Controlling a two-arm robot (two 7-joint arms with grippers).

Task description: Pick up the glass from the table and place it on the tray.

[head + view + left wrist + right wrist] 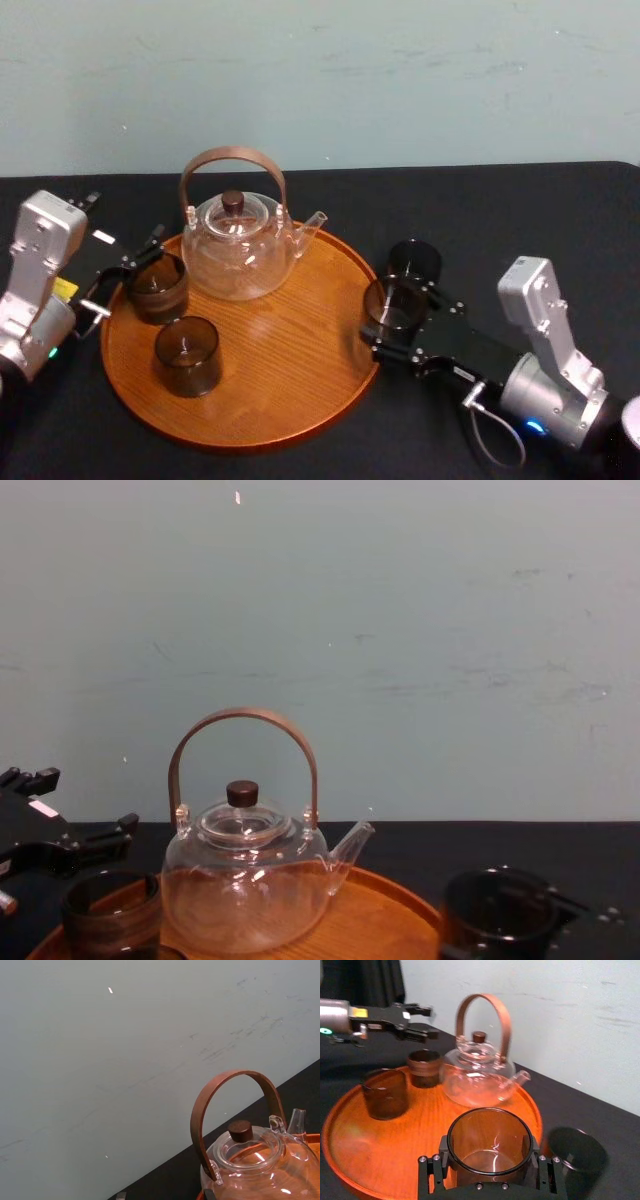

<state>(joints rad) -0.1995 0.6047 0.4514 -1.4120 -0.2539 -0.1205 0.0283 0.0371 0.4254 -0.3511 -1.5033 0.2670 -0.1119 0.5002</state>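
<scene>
We take this for a robot lab or test room, not a home: a bare, scuffed pale wall (450, 630) rises straight behind a worktop (520, 215) covered in black cloth, where a glass teapot (240, 250) sits on a round wooden tray (290, 380).

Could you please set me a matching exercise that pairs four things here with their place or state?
1 teapot
2 right gripper
3 left gripper
4 lone glass

A open, at the tray's left rim
B shut on a glass by the tray's right rim
C on the tray, at the back
D on the table, right of the tray

Pairs: 1-C, 2-B, 3-A, 4-D
</scene>
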